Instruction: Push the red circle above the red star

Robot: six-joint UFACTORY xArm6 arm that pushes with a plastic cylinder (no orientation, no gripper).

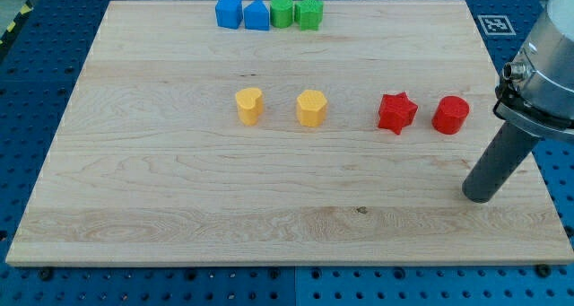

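Observation:
The red circle (450,115) lies on the wooden board at the view's right. The red star (396,113) lies just to its left, with a small gap between them. My tip (480,196) rests on the board below and a little to the right of the red circle, clear of both red blocks. The dark rod slants up to the arm at the view's right edge.
A yellow heart (249,105) and a yellow hexagon (311,108) lie at mid-board. A row of two blue blocks (230,12) (256,15) and two green blocks (282,12) (308,13) sits at the board's top edge. The board's right edge (525,162) is close to my tip.

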